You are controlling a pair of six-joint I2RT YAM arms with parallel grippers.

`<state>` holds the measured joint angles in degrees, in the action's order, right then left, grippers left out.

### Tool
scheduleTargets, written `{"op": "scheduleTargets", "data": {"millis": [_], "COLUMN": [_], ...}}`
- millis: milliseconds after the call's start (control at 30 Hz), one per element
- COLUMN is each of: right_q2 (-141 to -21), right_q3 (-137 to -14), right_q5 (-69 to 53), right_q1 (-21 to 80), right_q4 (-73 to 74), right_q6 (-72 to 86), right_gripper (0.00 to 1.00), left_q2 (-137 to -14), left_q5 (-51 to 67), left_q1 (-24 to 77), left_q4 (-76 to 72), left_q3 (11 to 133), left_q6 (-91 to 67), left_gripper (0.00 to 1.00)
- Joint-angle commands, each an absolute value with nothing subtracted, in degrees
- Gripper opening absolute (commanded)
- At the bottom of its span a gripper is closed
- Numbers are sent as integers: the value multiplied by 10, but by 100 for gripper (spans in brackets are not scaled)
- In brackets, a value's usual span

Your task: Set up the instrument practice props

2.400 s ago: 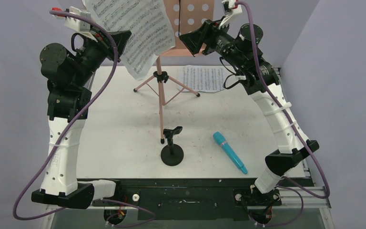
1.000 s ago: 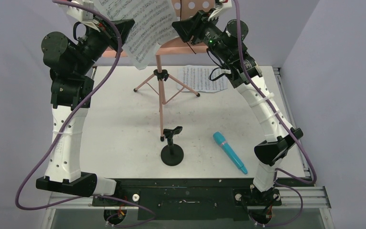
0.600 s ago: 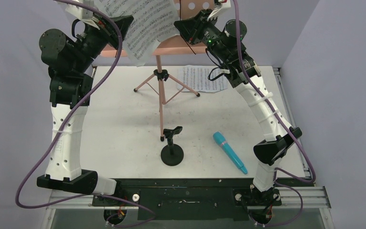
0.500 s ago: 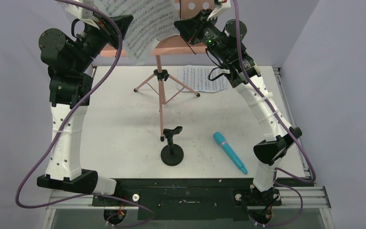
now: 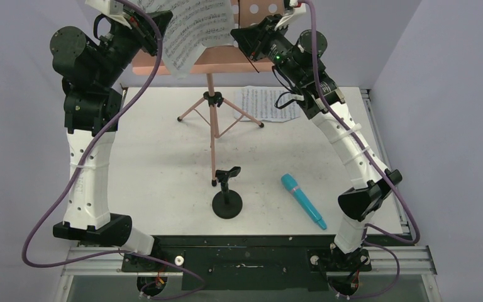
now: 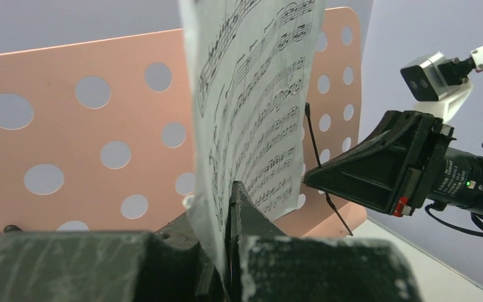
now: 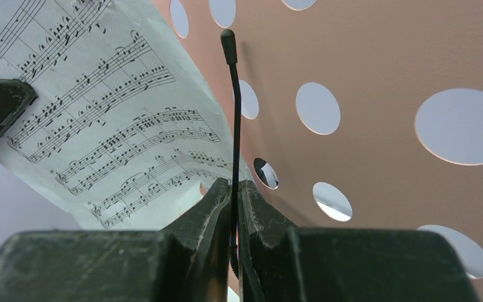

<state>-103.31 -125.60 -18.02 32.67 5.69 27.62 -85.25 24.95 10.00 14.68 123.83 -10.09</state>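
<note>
The pink music stand (image 5: 220, 60) is on its tripod at the back of the table. My left gripper (image 5: 162, 22) is shut on the left edge of a sheet-music page (image 5: 198, 28), holding it upright in front of the stand's perforated desk (image 6: 88, 126). The left wrist view shows the page (image 6: 255, 107) pinched between the fingers (image 6: 229, 189). My right gripper (image 7: 234, 184) is shut on the stand's thin black page-holder wire (image 7: 234, 107), beside that page (image 7: 100, 119). A second page (image 5: 265, 104) lies flat behind the tripod. The teal microphone (image 5: 302, 200) lies near the black mic stand (image 5: 227, 198).
The tripod legs (image 5: 211, 100) spread over the back middle of the table, one reaching toward the mic stand. Purple cables hang from both arms. A black rail (image 5: 245, 255) runs along the near edge, and grey walls close in the back and sides.
My right gripper has shut on the page-holder wire. My left arm has lifted the page a little higher against the stand's desk.
</note>
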Motion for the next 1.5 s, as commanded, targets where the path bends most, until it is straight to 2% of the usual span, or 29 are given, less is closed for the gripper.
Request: {"op": "scheduleTargets", "data": {"millis": [0,567,1467], "right_q2": [-986,-943,-918], "right_q3": [-1226,-1143,-1101], "right_q5": [-184,-309,-304], "right_q1": [326,327,328], "right_q4": [5,-144,-163], "right_q6": [258,210,202], "right_gripper": [5,5,5], "left_q2": [-864,-880,-907], "left_q5": [226,235,283], "left_q1": [96,97,161], "left_q4": [154,149,129], "left_q3": [1273,1288,1314], "left_q6": [-102,-103,-100], "left_gripper": [0,0,0]}}
